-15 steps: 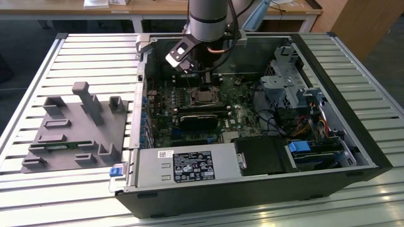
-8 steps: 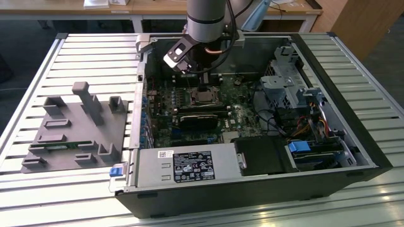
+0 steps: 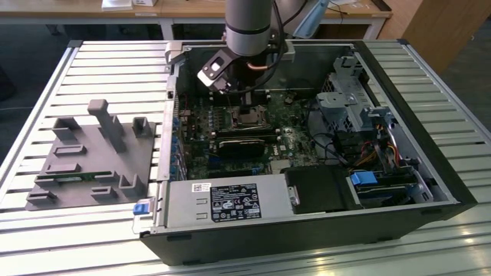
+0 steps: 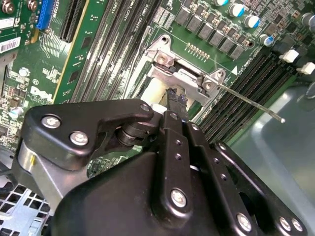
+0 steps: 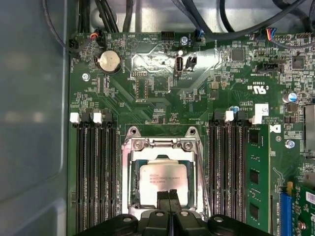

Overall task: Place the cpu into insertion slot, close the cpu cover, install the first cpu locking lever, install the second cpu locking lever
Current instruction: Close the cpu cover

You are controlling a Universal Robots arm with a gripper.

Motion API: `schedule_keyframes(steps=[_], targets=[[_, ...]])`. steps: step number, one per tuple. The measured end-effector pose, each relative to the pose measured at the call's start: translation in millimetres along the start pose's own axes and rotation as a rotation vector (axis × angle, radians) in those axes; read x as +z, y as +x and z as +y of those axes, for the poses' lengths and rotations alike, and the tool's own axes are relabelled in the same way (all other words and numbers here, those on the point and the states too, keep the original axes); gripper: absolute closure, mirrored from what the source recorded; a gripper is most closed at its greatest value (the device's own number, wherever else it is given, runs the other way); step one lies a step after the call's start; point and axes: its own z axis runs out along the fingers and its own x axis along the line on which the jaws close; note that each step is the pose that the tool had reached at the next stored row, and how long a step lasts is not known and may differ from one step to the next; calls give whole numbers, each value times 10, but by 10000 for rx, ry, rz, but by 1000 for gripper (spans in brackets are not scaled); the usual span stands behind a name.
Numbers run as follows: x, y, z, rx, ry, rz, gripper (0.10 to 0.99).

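The arm reaches down into the open case (image 3: 429,86) on the table (image 3: 115,69), bringing the gripper (image 3: 247,108) over the insertion slot (image 3: 252,119) near the middle of the board (image 5: 147,88), between two banks of memory slots (image 5: 96,167). The cpu (image 5: 160,178) lies flat in the slot, its pale face up and square to the frame, so the placing step looks done. The cpu cover (image 5: 160,144) appears to lie down around it, with the chip showing through its window, though I cannot tell whether it is fully seated. In the first wrist view the gripper (image 5: 170,195) has its jaws pressed together with nothing between them, and the joined tips sit at the chip's edge nearest the gripper. That suits pushing rather than grasping: closed, the tips make one narrow, stiff point that fits inside the socket frame. In the second wrist view the gripper (image 4: 174,96) touches or nearly touches the cover (image 4: 179,77) beside its screws. A thin locking lever (image 4: 251,102) juts out from the frame's corner over the memory slots, free at its end, so it looks unlatched. A grey fixture (image 3: 92,155) sits on the table close beside the case, towards the exterior view's left.
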Motion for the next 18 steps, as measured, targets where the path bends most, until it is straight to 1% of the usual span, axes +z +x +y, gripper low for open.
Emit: schedule_keyframes(steps=[7, 15, 18], targets=[[39, -2, -48, 0, 0, 0, 980], [53, -2, -49, -1, -1, 2, 980], [72, -2, -50, -1, 0, 0, 980]])
